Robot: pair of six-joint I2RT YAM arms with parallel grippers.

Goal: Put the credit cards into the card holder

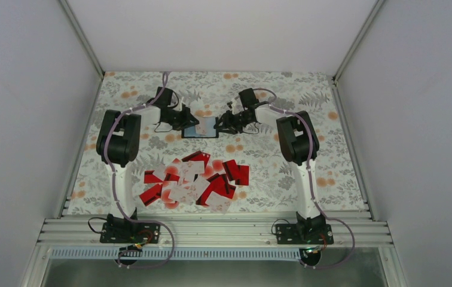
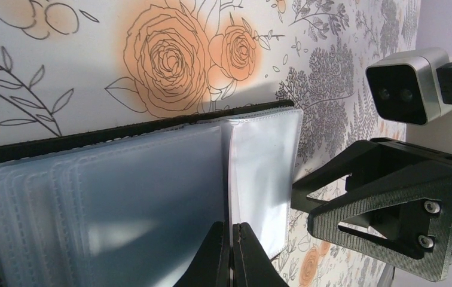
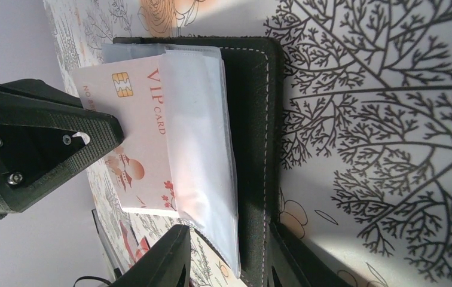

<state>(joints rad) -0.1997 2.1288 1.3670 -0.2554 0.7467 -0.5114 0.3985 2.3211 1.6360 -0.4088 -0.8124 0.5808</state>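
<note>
The black card holder [image 1: 201, 129] lies open at the back middle of the table, its pale sleeves showing in the left wrist view [image 2: 122, 197]. A pale pink credit card [image 3: 137, 143] marked VIP sits partly inside a clear sleeve [image 3: 202, 149] and sticks out toward the left arm. My left gripper [image 2: 231, 239] is shut on a thin white edge there, which looks like that card; it also shows in the top view [image 1: 189, 121]. My right gripper [image 3: 226, 233] is open, its fingers on either side of the holder's black cover [image 3: 253, 119] and sleeve edge. The remaining credit cards [image 1: 197, 179], red and white, lie in a loose pile nearer the arm bases.
The table carries a floral cloth [image 1: 307, 173]. White walls close it in on three sides. An aluminium rail [image 1: 211, 230] with both arm bases runs along the near edge. The two grippers face each other closely over the holder.
</note>
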